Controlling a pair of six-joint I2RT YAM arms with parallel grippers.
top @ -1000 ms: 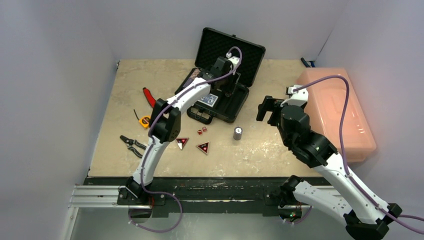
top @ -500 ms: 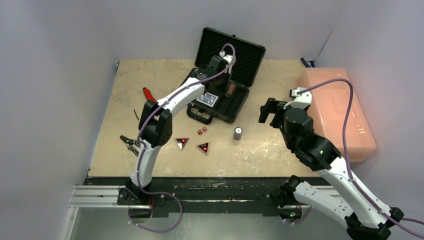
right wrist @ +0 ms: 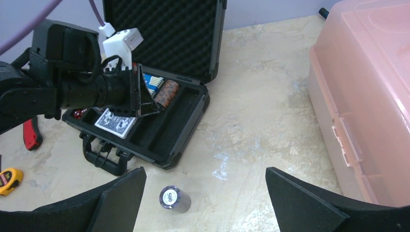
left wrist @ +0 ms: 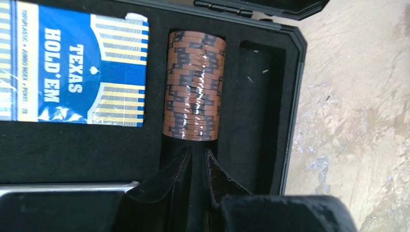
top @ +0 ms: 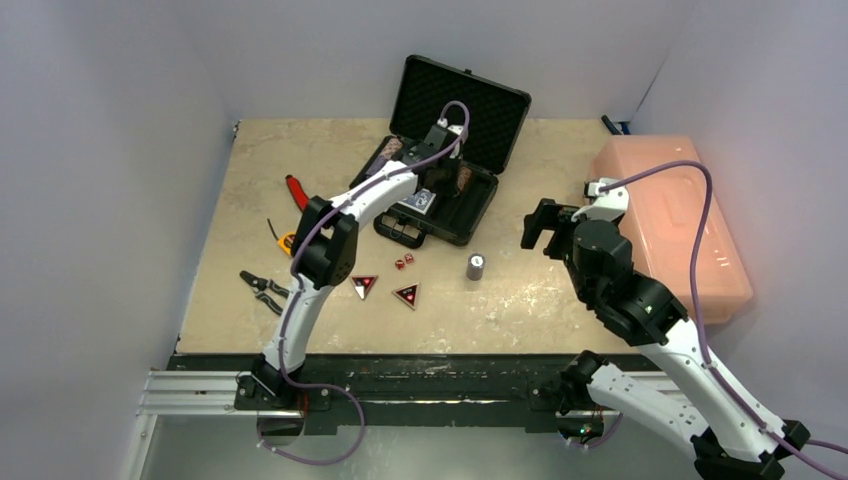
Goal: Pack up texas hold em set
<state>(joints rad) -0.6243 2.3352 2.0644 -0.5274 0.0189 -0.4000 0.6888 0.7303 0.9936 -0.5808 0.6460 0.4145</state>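
We saw the left hand [left wrist: 197, 157], fingers nearly together and gripping nothing, at the end of a brown chip stack [left wrist: 194, 84] lying in a slot of the open briefcase [left wrist: 292, 96]. The right hand [right wrist: 204, 171] hung wide open above a grey chip stack [right wrist: 173, 198] on the desk [right wrist: 261, 121].

The beige table [top: 300, 150] carries the open briefcase [top: 470, 100], pink bin [top: 680, 200], chip stack [top: 476, 266], triangular buttons [top: 406, 295], dice [top: 403, 262], pliers [top: 262, 290] and tape measure [top: 289, 242].

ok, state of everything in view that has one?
case: open, lid up
brown chips: lying in case slot
grey chips: upright on table, unpacked
dice: on table
buttons: on table
left gripper: shut, empty
right gripper: open, empty
bin: lid on
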